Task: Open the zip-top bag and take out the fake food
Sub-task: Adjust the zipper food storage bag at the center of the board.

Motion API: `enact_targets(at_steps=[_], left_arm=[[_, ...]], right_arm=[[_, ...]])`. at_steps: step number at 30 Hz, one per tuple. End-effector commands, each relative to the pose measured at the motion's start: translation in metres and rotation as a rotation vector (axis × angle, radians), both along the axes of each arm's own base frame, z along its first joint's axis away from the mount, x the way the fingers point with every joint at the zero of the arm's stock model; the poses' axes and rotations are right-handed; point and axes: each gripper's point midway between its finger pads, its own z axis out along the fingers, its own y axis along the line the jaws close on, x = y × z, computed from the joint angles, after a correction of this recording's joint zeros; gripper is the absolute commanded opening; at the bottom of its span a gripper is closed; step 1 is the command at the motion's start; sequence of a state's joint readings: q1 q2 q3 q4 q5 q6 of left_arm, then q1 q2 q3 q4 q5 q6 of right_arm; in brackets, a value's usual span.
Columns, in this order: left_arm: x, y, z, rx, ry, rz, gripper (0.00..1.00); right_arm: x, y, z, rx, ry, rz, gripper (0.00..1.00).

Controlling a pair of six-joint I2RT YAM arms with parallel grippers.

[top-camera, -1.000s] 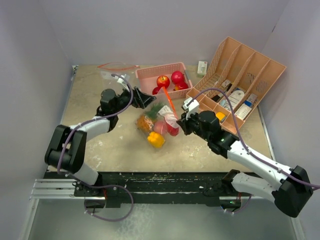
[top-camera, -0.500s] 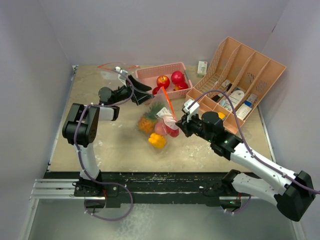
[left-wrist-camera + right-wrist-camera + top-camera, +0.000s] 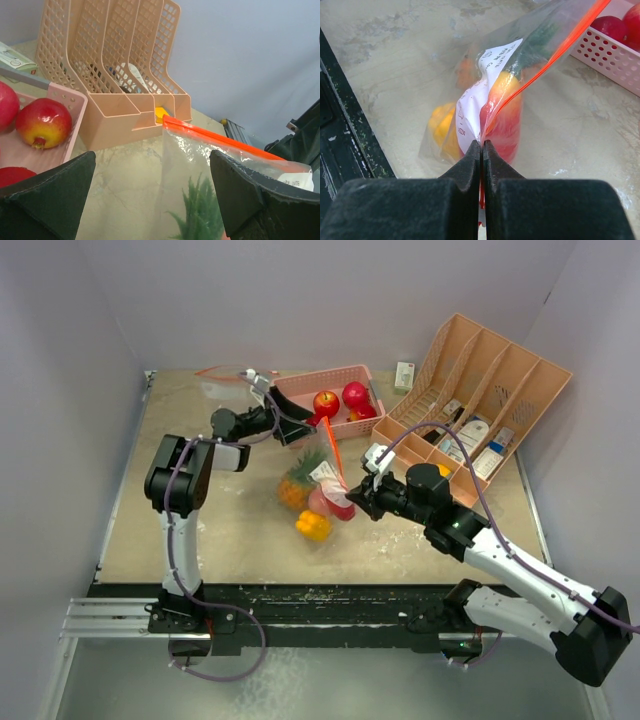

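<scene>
The clear zip-top bag (image 3: 322, 472) with an orange zip strip (image 3: 336, 445) stands lifted mid-table. Inside it is the fake food: an orange pineapple (image 3: 294, 486), red round ones (image 3: 326, 502) and a yellow bell pepper (image 3: 313, 525). My right gripper (image 3: 353, 498) is shut on the bag's edge by the zip strip; in the right wrist view (image 3: 482, 145) its jaws pinch the plastic below a white label (image 3: 482, 90). My left gripper (image 3: 298, 426) is open beside the bag's top. In the left wrist view (image 3: 152, 195) the bag (image 3: 200, 160) and the pineapple's green crown (image 3: 200, 207) lie ahead between its jaws.
A pink basket (image 3: 300, 390) behind the bag holds red fruits (image 3: 326, 402). A peach slotted organizer (image 3: 490, 370) with white bottles stands at the back right. A small white carton (image 3: 404, 374) lies beside it. Another clear bag (image 3: 225, 382) lies at the back left.
My left arm has swung its gripper right, toward the basket and the bag's top. My right gripper has kept its hold, and the bag has stood up and shifted slightly.
</scene>
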State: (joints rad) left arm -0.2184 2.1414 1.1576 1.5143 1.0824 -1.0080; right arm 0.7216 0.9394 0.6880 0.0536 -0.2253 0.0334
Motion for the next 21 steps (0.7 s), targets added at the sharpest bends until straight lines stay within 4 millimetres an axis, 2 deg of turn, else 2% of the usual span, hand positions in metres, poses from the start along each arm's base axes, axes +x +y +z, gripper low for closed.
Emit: enact_targets(at_steps=[1, 8, 11, 13, 18, 21], left_arm=[[-0.008, -0.012, 0.029, -0.039, -0.154, -0.052, 0.99], [-0.038, -0.047, 0.041, -0.017, -0.201, -0.210, 1.00], [-0.053, -0.056, 0.041, 0.009, -0.210, -0.280, 0.91], [-0.061, -0.057, 0.041, 0.023, -0.209, -0.307, 0.77], [-0.075, -0.050, 0.034, 0.054, -0.181, -0.333, 0.23], [-0.076, -0.043, 0.032, 0.051, -0.164, -0.311, 0.00]], right_arm=[[-0.004, 0.008, 0.038, 0.068, -0.080, 0.051, 0.00], [0.001, 0.006, 0.032, 0.050, -0.073, 0.030, 0.00], [0.006, 0.003, 0.027, 0.035, -0.069, -0.003, 0.00], [0.010, -0.001, 0.024, 0.024, -0.068, -0.036, 0.00], [0.014, -0.006, 0.028, 0.047, -0.071, -0.084, 0.00], [0.020, -0.013, 0.031, 0.072, -0.079, -0.146, 0.00]])
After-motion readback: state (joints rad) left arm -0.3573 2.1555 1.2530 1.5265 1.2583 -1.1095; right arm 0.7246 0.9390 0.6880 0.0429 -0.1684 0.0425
